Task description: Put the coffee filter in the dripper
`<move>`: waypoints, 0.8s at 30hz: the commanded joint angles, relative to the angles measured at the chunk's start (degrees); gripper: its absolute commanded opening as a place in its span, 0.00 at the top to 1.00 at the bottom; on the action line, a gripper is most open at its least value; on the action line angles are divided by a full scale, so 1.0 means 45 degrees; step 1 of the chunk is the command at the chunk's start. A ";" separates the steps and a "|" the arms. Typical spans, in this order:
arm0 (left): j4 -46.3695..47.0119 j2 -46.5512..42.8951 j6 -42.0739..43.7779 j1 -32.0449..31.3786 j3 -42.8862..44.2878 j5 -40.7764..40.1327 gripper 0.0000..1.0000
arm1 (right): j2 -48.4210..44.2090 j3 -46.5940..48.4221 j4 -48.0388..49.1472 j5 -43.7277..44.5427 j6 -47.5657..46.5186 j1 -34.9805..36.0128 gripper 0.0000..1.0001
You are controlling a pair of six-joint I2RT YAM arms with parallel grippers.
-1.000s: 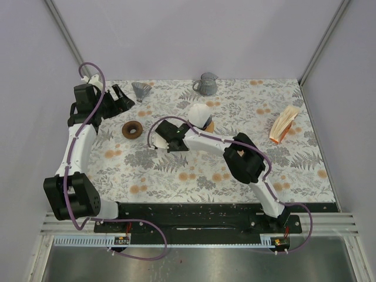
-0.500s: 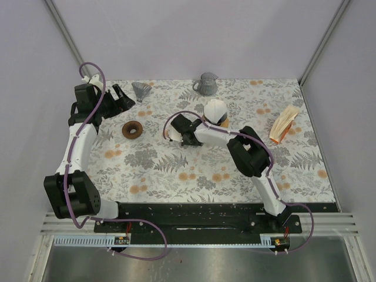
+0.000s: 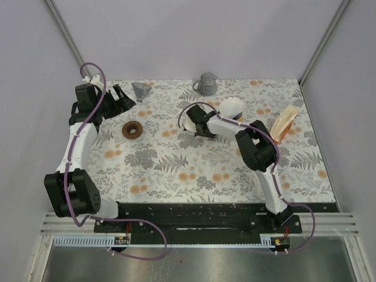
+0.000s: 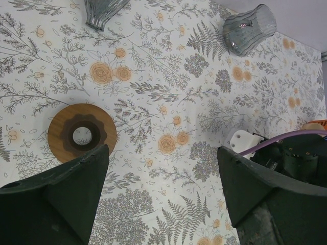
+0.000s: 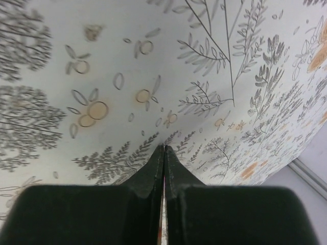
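Note:
The white coffee filter (image 3: 231, 107) stands up fan-like above the table at the back middle. My right gripper (image 3: 225, 115) is shut on its lower edge. In the right wrist view the right gripper (image 5: 164, 147) has its jaws pressed together with only a thin pale sliver between them, and the rest of the filter is hidden. The dripper (image 3: 141, 90), a grey ribbed cone, sits at the back left and also shows at the top edge of the left wrist view (image 4: 102, 10). My left gripper (image 3: 123, 98) hovers just left of it, open and empty (image 4: 162, 149).
A wooden ring (image 3: 132, 128) lies on the floral cloth in front of the dripper, below my left gripper (image 4: 82, 133). A grey mug (image 3: 205, 84) stands at the back middle (image 4: 249, 28). An orange-brown filter stack (image 3: 284, 123) lies at the right.
My right arm has swung right and towards the back, carrying the white filter from mid-table to near the mug. The left arm has not moved.

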 commanded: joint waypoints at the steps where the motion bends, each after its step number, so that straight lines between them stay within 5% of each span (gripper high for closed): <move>1: 0.0610 -0.0024 -0.0022 0.0086 -0.0018 0.0456 0.10 | -0.0842 0.0055 0.0324 0.0284 -0.0238 -0.0251 1.00; 9: 0.0648 0.0015 -0.0022 0.0086 -0.0038 0.0475 0.10 | -0.1427 0.1439 -0.0357 -0.1489 0.0990 0.0061 0.91; 16: 0.0648 0.0015 0.0036 0.0106 -0.0057 0.0515 0.10 | -0.1548 0.4912 -0.1743 -0.5107 0.2377 0.0374 0.43; 24: 0.0668 -0.0044 0.0056 0.0125 -0.0077 0.0514 0.10 | 0.2648 1.2294 -0.3817 -0.3469 0.3686 -0.0405 0.23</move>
